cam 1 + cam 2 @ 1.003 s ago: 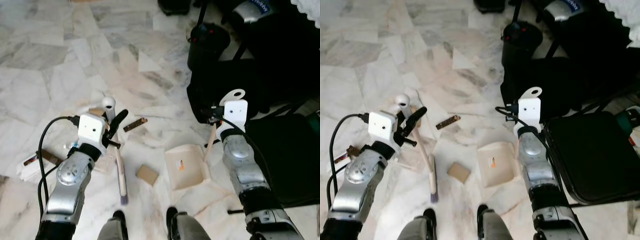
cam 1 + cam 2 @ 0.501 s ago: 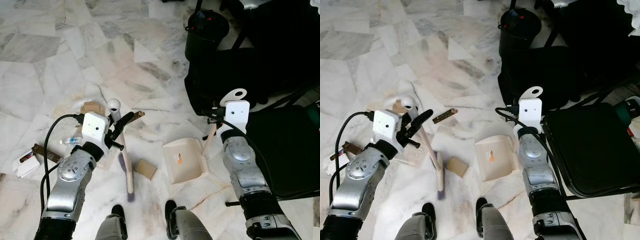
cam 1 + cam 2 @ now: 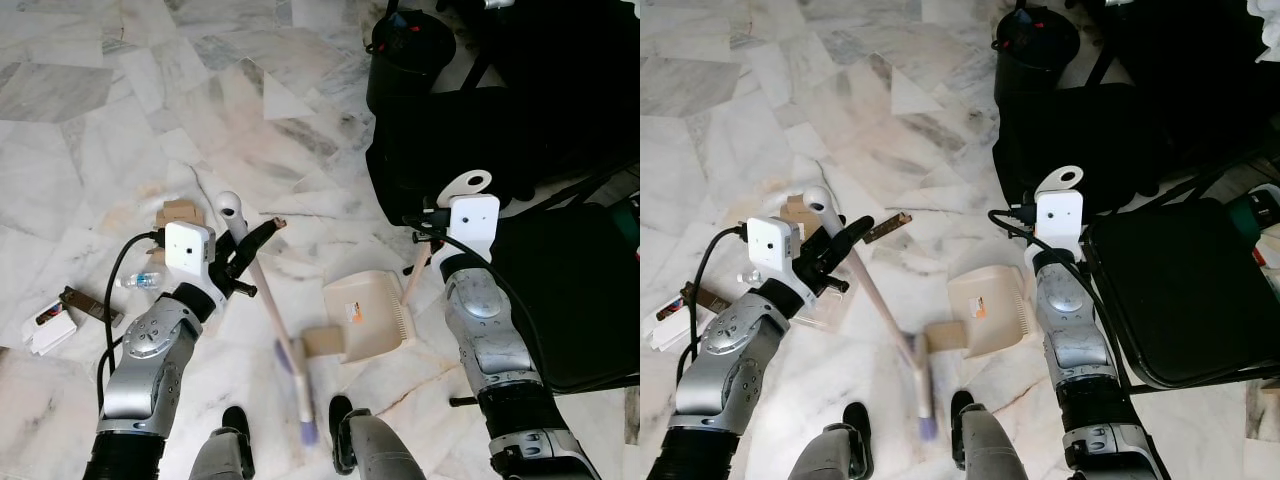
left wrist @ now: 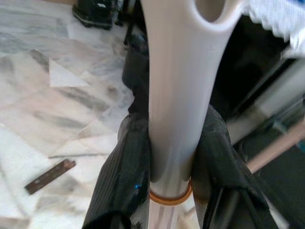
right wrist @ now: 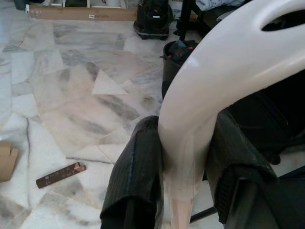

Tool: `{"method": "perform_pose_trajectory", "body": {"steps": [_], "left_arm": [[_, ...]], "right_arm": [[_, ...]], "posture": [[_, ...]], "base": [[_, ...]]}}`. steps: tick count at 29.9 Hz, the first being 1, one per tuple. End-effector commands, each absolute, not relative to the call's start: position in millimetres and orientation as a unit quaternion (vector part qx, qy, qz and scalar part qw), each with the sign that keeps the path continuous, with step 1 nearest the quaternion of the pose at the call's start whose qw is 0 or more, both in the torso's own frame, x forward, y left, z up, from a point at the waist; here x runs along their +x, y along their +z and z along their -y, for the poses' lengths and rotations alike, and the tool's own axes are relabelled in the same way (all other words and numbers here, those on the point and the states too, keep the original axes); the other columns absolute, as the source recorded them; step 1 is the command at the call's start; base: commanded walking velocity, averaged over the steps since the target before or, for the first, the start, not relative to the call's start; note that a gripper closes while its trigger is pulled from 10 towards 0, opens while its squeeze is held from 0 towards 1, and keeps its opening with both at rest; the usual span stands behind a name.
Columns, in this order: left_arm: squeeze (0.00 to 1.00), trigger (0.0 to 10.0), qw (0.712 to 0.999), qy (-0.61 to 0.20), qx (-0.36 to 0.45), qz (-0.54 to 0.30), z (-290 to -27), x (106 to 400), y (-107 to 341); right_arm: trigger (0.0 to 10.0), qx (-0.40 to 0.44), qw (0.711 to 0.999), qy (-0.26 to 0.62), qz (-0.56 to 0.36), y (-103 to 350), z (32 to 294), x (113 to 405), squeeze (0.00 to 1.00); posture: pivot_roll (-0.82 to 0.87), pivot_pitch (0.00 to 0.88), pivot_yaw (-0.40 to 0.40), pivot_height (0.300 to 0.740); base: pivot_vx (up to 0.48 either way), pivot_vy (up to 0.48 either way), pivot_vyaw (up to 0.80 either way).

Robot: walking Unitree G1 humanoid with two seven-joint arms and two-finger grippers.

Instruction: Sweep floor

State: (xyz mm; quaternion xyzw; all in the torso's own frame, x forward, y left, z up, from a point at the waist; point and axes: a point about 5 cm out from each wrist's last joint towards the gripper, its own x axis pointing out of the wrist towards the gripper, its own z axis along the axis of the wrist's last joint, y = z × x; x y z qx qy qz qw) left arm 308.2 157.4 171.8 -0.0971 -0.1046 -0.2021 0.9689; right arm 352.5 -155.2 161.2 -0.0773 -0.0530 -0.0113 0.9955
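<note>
My left gripper (image 3: 250, 250) is shut on the white handle of a broom (image 4: 174, 95), its black fingers (image 4: 124, 176) clamped on both sides. The broom slants down to its brush head (image 3: 300, 390) between my feet. My right gripper (image 5: 183, 162) is shut on the white handle of a beige dustpan (image 3: 365, 315) that rests on the marble floor. A brown cardboard piece (image 3: 322, 340) lies at the dustpan's open edge, touching the brush head. A brown wrapper (image 3: 887, 227) lies on the floor just beyond the left gripper.
A black bin (image 3: 405, 60) and dark bags stand at the back right; a black chair seat (image 3: 570, 290) is at my right. Cardboard scraps (image 3: 178, 213), a small bottle (image 3: 140, 281) and a packet (image 3: 50, 325) lie at the left. My feet (image 3: 237, 425) are at the bottom.
The left arm swung the broom to the right, and the brush head pushed the cardboard piece across to the dustpan's mouth. The dustpan stayed put; the camera shifted slightly.
</note>
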Motion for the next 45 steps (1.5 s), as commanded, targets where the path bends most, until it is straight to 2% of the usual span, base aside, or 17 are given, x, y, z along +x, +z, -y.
{"method": "perform_pose_trajectory", "body": {"steps": [1,9,14,23,26,28,32,37,42,45], "left_arm": [[0.00,10.0,0.966,-0.198,-0.127,0.109,-159.6,308.5,174.0],[0.00,10.0,0.964,-0.189,-0.141,0.125,-166.1,310.9,182.0],[0.00,10.0,0.965,-0.179,-0.121,0.150,-172.6,310.0,194.8],[0.00,10.0,0.965,-0.145,-0.063,0.208,-183.9,302.9,224.6],[0.00,10.0,0.963,-0.122,-0.031,0.239,-187.9,298.7,239.3],[0.00,10.0,0.957,-0.099,0.026,0.272,-188.8,290.6,254.8],[0.00,10.0,0.951,-0.086,0.062,0.291,-187.8,286.4,264.0],[0.00,10.0,0.949,-0.064,0.107,0.289,-186.7,292.5,258.2],[0.00,10.0,0.957,-0.068,0.100,0.264,-183.2,299.2,239.9],[0.00,10.0,0.970,-0.032,0.092,0.225,-195.4,303.6,212.8]], "right_arm": [[10.0,-0.065,0.998,0.003,0.026,147.8,150.8,347.9,0.00],[10.0,-0.053,0.998,0.003,0.026,149.7,149.0,350.1,0.00],[10.0,-0.043,0.998,-0.002,0.036,156.4,147.1,358.6,0.00],[10.0,-0.018,0.999,-0.009,0.048,165.6,142.7,368.7,0.00],[10.0,-0.010,0.999,-0.009,0.053,168.8,139.8,372.5,0.00],[10.0,-0.007,0.998,-0.012,0.062,172.3,138.7,374.0,0.00],[10.0,-0.003,0.998,-0.016,0.063,173.3,137.2,375.9,0.00],[10.0,0.001,0.997,-0.013,0.071,175.9,133.4,377.9,0.00],[10.0,0.019,0.995,-0.023,0.092,184.1,133.3,379.2,0.00],[10.0,0.032,0.990,-0.048,0.127,196.5,140.0,376.1,0.00]], "posture": [[-0.11,0.425,-0.055,0.740],[-0.11,0.415,-0.048,0.740],[-0.09,0.361,-0.032,0.740],[-0.05,0.267,-0.018,0.740],[-0.04,0.234,-0.015,0.740],[-0.03,0.209,-0.013,0.740],[-0.03,0.183,-0.007,0.740],[-0.05,0.132,-0.002,0.740],[-0.13,0.098,0.020,0.740],[-0.18,0.075,0.058,0.740]], "base": [[0.000,0.000,0.00],[0.000,0.000,0.00],[0.000,0.000,0.00],[0.000,0.000,0.00],[0.000,0.000,0.00],[0.000,0.000,0.00],[0.000,0.000,0.00],[0.000,0.000,0.00],[0.000,0.000,0.00],[0.000,0.000,0.00]]}}
